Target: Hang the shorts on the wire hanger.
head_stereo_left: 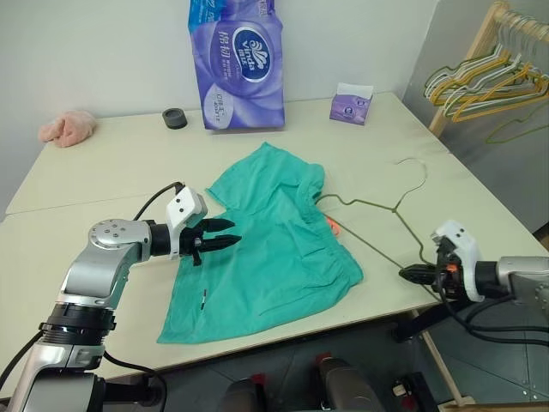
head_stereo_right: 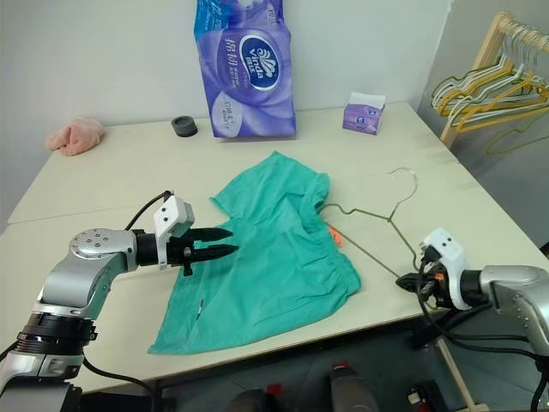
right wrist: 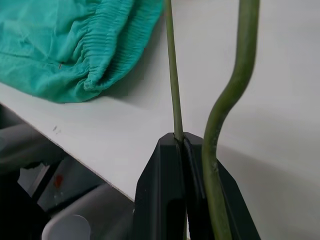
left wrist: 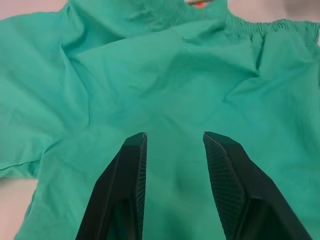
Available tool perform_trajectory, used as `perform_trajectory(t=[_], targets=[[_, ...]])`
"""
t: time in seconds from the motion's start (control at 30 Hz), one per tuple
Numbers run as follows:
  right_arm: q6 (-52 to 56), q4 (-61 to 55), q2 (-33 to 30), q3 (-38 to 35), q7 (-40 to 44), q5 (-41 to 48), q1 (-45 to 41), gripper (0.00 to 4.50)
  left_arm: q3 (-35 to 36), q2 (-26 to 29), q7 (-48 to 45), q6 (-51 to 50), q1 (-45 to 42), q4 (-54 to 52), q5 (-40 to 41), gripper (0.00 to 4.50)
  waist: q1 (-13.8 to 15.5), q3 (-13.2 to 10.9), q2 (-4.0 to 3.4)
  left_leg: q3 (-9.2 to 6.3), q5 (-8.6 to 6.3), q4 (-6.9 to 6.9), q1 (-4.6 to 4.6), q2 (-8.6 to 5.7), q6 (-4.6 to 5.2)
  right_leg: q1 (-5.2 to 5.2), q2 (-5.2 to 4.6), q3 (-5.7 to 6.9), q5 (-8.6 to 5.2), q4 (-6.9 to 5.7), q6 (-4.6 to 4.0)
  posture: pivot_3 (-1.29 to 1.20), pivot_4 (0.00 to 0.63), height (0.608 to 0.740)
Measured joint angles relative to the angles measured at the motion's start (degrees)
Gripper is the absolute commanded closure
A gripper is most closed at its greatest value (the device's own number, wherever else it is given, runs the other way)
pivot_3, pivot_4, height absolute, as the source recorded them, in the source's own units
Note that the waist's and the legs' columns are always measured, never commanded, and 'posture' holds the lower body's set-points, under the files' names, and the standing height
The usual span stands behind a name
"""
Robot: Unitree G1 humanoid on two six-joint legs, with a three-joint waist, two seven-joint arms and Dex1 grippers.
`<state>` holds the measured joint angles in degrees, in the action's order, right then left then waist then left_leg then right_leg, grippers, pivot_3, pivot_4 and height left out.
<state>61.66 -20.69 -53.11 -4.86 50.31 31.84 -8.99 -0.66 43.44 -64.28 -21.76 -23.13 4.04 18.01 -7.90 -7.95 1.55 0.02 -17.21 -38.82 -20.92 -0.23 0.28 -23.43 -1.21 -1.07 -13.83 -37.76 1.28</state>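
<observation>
Partly, the shorts (head_stereo_left: 266, 249) cover the wire hanger (head_stereo_left: 377, 210) beneath their waistband.

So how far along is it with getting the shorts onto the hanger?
Early. Done: the right gripper is shut on the wire hanger, whose far end lies under the shorts. In hand: the left gripper hovers open over the shorts. Left: threading and hanging; the shorts lie spread on the table.

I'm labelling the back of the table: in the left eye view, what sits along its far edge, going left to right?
pink cloth → black roll → purple tissue pack → small tissue box
</observation>
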Motion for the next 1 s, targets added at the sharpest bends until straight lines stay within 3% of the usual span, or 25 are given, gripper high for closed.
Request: perform_trajectory(t=[0.4,0.7,1.0], targets=[[-13.97,-0.01,-3.33,9.72,-0.70,-11.74,-0.86,4.50,0.03,0.00,1.21,2.21,-0.01,0.84,-1.14,2.62,0.04,-0.01,0.02,-0.01,0.00,0.00,0.00,0.00,0.00,-0.01,-0.04,0.01,0.00,0.00,0.00,-0.20,0.117,0.740],[-9.35,6.10,3.35,9.10,-6.29,-12.72,-7.65,4.50,0.13,-0.25,2.73,3.63,-0.09,2.54,-1.73,2.62,0.01,-0.13,0.07,-0.01,0.00,0.00,-0.02,0.02,0.00,-0.07,-0.06,0.01,0.05,-0.05,-0.08,-0.20,0.118,0.740],[-9.48,3.39,-3.85,5.10,-0.20,-10.29,-3.01,4.50,0.19,-0.12,2.54,4.14,0.06,2.98,-1.45,2.62,1.09,-0.20,0.10,-0.02,-0.02,0.00,-0.05,0.00,0.00,-0.07,-0.10,0.04,0.03,-0.03,-0.05,-0.20,0.119,0.740]])
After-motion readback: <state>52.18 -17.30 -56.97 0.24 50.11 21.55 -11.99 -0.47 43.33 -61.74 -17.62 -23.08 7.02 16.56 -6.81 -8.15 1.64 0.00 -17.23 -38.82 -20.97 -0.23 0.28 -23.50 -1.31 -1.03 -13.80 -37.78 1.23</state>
